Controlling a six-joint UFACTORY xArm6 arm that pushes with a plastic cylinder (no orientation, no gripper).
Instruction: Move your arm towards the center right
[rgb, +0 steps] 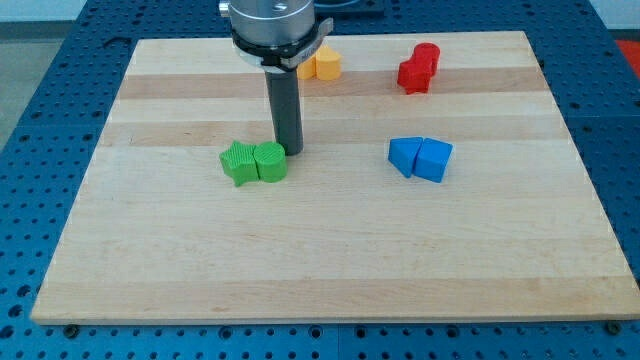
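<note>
My tip (290, 150) touches the counter (320, 270) just beside the green blocks (254, 162), about midway between its near and far edges. There is no claw. Blue blocks (421, 158) sit toward the right edge.

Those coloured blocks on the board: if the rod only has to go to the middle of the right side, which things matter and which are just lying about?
In the job:
my tip, just right of the green blocks
wooden board, whose centre right is the goal

Lying about:
green blocks
blue blocks, nearest the way there
red blocks
orange blocks, partly hidden by the arm
</note>
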